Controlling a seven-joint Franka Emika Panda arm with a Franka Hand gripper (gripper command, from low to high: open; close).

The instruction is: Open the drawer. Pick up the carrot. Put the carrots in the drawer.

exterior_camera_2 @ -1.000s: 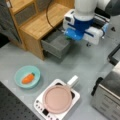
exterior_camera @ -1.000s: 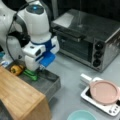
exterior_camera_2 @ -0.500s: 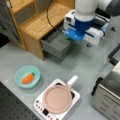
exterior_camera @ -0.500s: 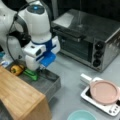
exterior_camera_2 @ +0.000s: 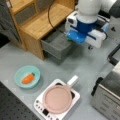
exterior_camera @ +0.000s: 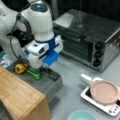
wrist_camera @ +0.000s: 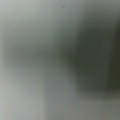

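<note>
Grey drawer [exterior_camera_2: 56, 45] open, gripper [exterior_camera: 40, 68] over it (carrot [exterior_camera_2: 28, 78] bowled)

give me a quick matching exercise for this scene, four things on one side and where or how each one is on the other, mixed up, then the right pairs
Things:
1. carrot
2. drawer
3. pink lid
4. gripper

Place or state:
A. pulled open from the bamboo-topped cabinet
B. low over the open drawer's back end
C. lying in the teal bowl
D. on the pan on the white cooker

Pairs: 1-C, 2-A, 3-D, 4-B
</note>
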